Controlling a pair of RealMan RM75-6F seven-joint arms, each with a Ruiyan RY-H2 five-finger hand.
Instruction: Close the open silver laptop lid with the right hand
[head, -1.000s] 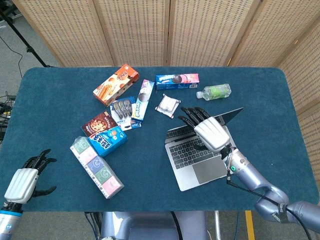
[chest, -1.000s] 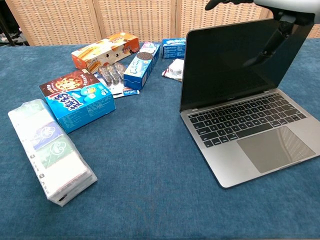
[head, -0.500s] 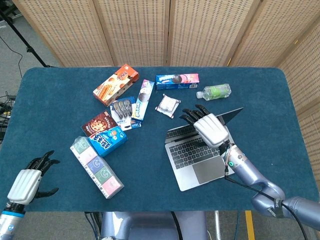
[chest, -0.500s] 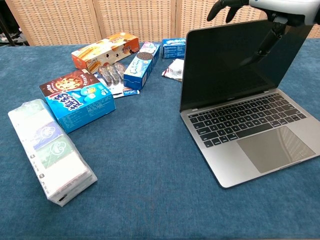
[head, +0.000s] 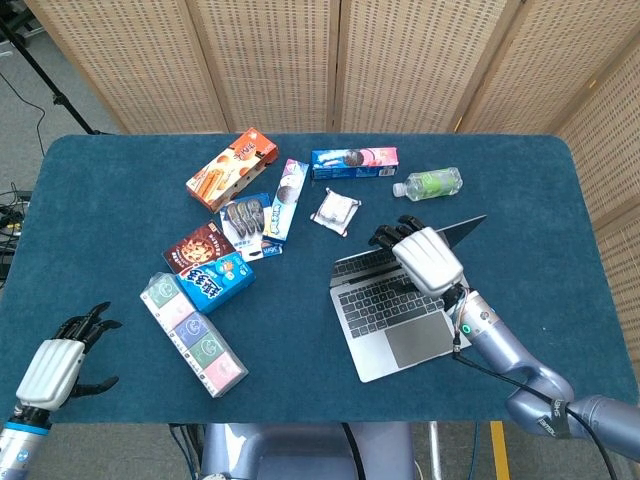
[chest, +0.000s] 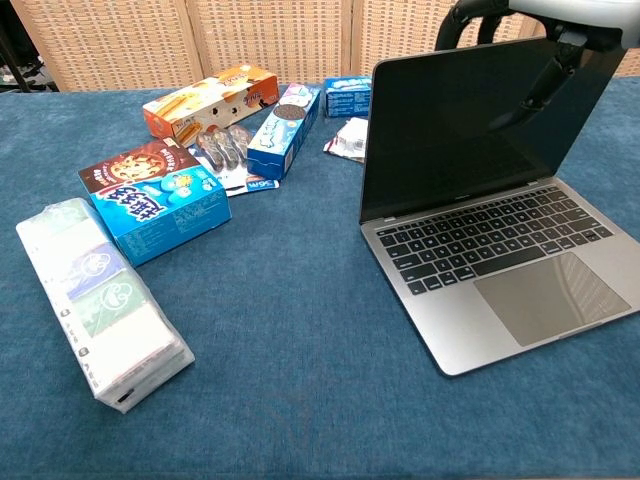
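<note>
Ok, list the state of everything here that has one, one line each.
Silver laptop lid: open, upright.
Right hand: over the lid's top edge, fingers curled behind it.
Left hand: holding nothing, fingers apart.
Green-labelled plastic bottle: lying on its side.

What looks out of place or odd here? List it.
Little stands out. The green bottle lies on its side beyond the laptop, and the snack boxes are scattered at mixed angles. No spills or damage visible.
</note>
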